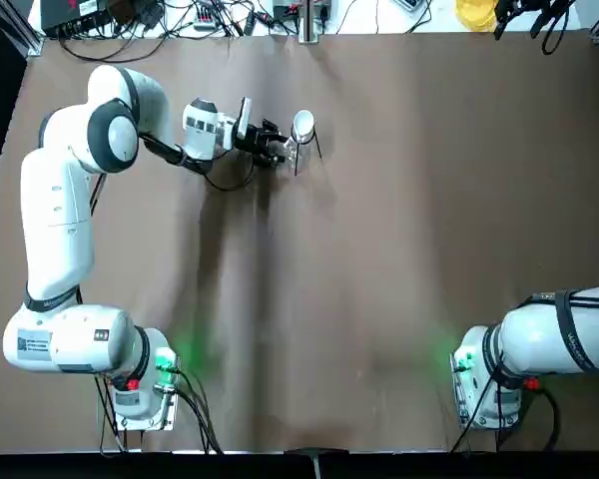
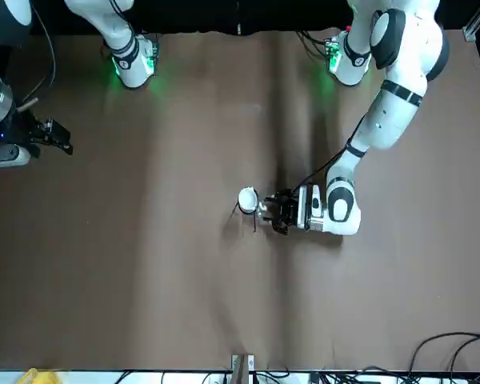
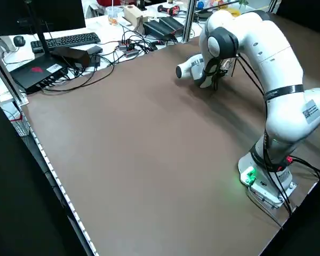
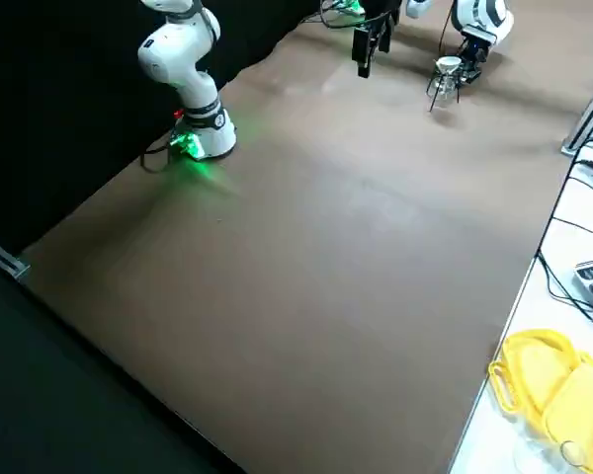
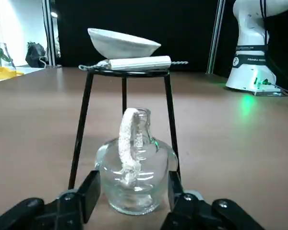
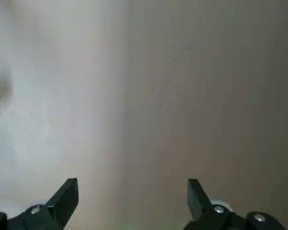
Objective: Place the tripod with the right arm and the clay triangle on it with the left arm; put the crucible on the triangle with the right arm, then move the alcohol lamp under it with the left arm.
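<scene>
Well inside the table's [image 1: 409, 230] edges, the left gripper [image 5: 134, 175] is clasping the alcohol lamp [image 5: 134, 191]. Over open surface, the right gripper [image 6: 133, 184] is hovering, 2 fingers apart.

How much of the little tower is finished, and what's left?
The tripod stands, with the clay triangle and crucible on top. The left tool seems to hold the alcohol lamp by its glass body; centring and releasing it probably remain. The right tool is open, off to its side.
</scene>
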